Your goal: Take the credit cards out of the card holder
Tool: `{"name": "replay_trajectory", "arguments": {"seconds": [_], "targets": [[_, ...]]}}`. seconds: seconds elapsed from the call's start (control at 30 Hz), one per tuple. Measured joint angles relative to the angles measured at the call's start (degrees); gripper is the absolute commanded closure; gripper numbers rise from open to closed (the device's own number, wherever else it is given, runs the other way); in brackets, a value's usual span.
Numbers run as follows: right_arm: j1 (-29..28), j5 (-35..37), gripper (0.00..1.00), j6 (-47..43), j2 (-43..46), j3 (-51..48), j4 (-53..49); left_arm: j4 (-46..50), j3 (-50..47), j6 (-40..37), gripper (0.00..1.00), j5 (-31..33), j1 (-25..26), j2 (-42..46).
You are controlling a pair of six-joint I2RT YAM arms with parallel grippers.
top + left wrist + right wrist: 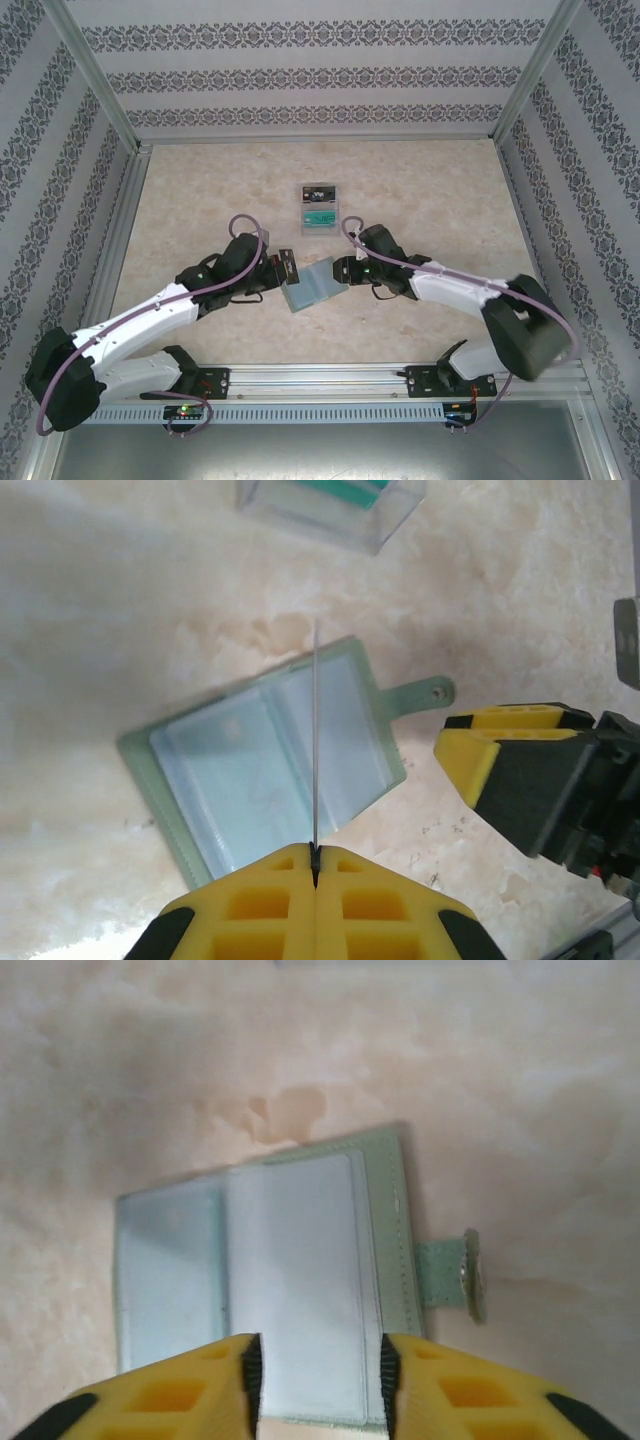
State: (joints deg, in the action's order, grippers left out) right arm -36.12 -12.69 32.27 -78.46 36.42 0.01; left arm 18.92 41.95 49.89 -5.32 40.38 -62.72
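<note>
The card holder [312,284] [265,765] [270,1280] lies open on the table between both grippers, its bluish pockets up and its tab [420,695] [445,1275] to the right. My left gripper [283,272] [315,852] is shut on a black credit card [315,740] that stands edge-on over the holder's middle fold. My right gripper [343,270] [318,1360] is open, its jaws either side of the paler right pocket at the holder's near edge. One black credit card [318,191] and one teal credit card [318,217] [345,490] lie in a tray.
The clear tray [334,225] [385,530] stands just beyond the holder, at mid table. A yellow finger of my right gripper [500,750] hangs close to the holder's tab. Patterned walls and metal rails fence the marble tabletop [200,200] on three sides.
</note>
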Motion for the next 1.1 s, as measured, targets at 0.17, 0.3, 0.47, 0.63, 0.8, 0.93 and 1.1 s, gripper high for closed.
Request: {"name": "replay_trajectory", "arguments": {"seconds": [0.17,0.3,0.47,0.63,0.8,0.93,1.1], "targets": [[0.0,4.7,0.24,-1.0,11.0,-3.7,-0.2,8.7,13.3,-11.4,1.0,4.0,0.0,-7.3],[0.0,8.0,0.06,-1.2,18.4,-6.8,-1.3,12.7,22.0,-20.9,1.0,8.9,0.5,-14.3],[0.0,12.1,0.02,-1.0,27.1,-9.2,-2.8,14.1,29.6,-35.7,1.0,16.5,2.0,-22.5],[0.0,14.7,0.02,-0.9,33.0,-10.7,-3.5,13.0,32.4,-50.3,1.0,20.8,2.1,-27.2],[0.8,16.2,0.02,-0.7,35.7,-11.6,-4.7,9.7,37.4,-66.3,1.0,25.2,2.0,-32.3],[0.8,16.8,0.02,-0.5,37.2,-12.2,-5.2,4.5,38.3,-78.3,1.0,26.9,1.9,-35.5],[1.5,18.2,0.02,-0.4,39.4,-13.0,-5.7,4.0,43.0,-88.1,1.0,26.4,1.0,-40.9]]}}
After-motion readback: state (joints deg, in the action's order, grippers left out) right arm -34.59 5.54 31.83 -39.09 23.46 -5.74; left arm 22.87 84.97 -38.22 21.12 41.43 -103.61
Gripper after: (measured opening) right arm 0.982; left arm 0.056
